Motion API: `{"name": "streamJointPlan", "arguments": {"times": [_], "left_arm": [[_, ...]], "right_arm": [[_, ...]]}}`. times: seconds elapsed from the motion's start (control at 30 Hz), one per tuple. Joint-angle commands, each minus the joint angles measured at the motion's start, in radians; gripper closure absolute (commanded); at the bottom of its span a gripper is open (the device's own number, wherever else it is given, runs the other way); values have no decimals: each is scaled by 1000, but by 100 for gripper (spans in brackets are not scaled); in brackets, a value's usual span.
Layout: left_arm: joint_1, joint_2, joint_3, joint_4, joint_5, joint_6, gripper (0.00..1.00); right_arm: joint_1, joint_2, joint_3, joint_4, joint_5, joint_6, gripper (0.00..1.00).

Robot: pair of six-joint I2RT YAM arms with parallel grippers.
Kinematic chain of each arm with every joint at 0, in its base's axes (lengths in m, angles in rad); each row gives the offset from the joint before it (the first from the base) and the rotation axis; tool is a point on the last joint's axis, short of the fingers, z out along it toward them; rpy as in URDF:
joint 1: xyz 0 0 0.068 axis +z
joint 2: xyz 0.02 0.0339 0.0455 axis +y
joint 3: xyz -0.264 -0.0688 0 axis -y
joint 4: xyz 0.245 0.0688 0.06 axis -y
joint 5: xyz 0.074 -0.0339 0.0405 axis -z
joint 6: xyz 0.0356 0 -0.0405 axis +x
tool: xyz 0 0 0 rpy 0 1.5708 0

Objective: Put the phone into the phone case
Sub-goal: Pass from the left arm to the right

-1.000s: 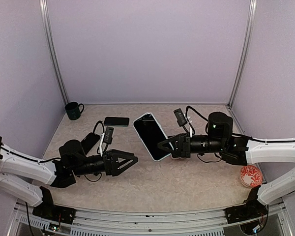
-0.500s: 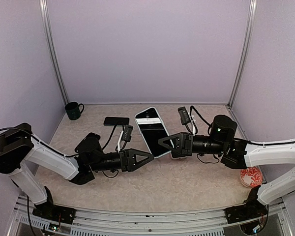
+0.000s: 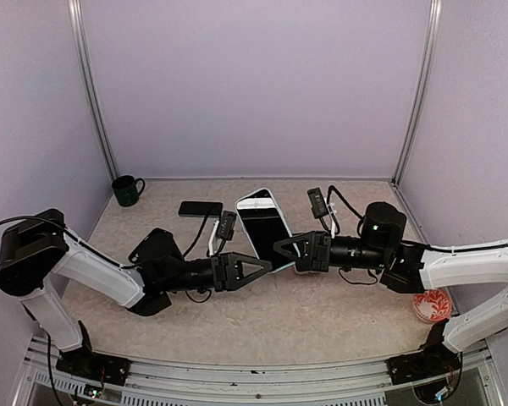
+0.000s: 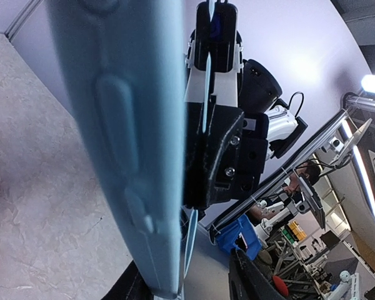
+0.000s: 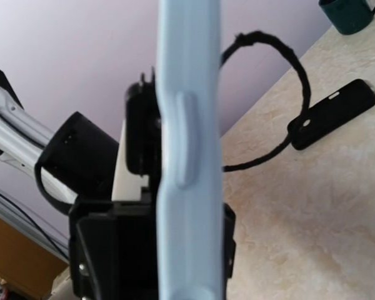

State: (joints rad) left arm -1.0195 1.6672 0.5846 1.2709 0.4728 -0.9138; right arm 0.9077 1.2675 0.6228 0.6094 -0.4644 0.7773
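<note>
Using the mug point(image 3: 127, 189) as the marker, the pale blue case point(image 3: 264, 227) is held tilted above the table point(image 3: 322, 321), well to the mug's right and a little nearer the arms. Its dark face is turned up, and that is the phone's screen. The right gripper point(image 3: 281, 248) is pinched tight on the case's lower right edge. The left gripper point(image 3: 264, 266) has its tips right at the bottom corner with the jaws partly apart, but I cannot tell if it has a real hold; its wrist view shows only the case's side with the moulded button bumps. A flat black slab, not the phone point(image 3: 201, 208) for this job, lies on the table between the mug and the case. This looks like a late step, pressing the phone into the case between 2 arms. Next, the grippers would need to go on pressing the phone into the case along its edges.
</note>
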Motion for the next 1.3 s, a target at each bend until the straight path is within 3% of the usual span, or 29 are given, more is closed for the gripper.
{"name": "streamJointPlan", "arguments": {"times": [0.0,0.13,0.3,0.6,0.73,0.87,1.27], "left_arm": [[-20,37,42,52,39,-17,62],[-26,56,44,74,43,-31,71],[-27,60,40,83,37,-40,99],[-27,48,38,83,70,-26,100],[-27,24,27,81,118,9,100],[-29,-25,10,42,149,80,100],[-56,-185,2,-203,172,298,100]], "right_arm": [[-1,-15,-3,47,45,-51,100],[-1,-30,-6,27,69,-77,100],[-1,-50,-14,-6,107,-117,100],[-8,-102,-32,-56,142,-166,100],[-89,-84,-48,25,-53,-11,100],[-153,-74,-79,157,-152,161,100],[-226,1,-118,392,-203,466,100]]}}
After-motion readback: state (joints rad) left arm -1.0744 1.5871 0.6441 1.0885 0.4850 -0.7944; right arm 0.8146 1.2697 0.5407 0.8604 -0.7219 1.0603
